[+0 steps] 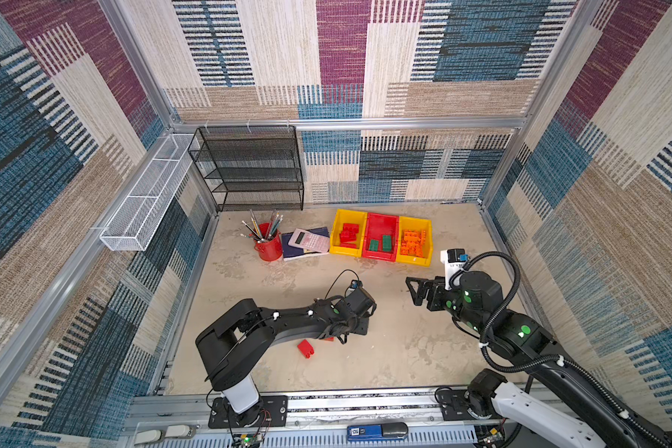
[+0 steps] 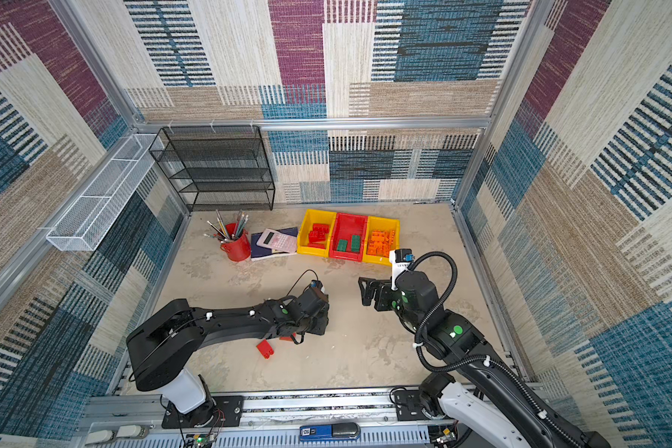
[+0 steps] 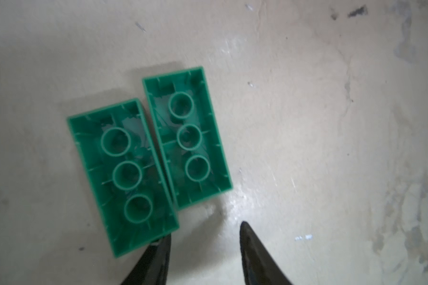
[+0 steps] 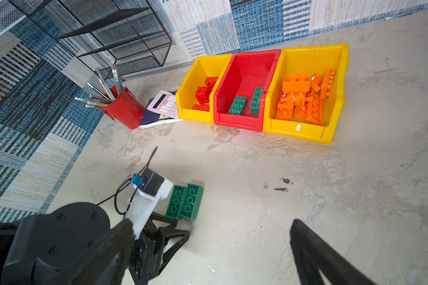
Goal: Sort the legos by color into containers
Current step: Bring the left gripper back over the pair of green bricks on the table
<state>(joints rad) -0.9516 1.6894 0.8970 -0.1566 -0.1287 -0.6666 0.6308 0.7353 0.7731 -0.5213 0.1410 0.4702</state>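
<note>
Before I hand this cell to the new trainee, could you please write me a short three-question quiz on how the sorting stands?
1. True or false: the red bin holds two green bricks.
2. Which colour fills the yellow bin on the right arm's side? A red, B green, C orange.
3. How many loose green bricks lie on the table just beyond the left gripper, and which side faces up?
Key: 1 true. 2 C. 3 two, hollow undersides up.
</note>
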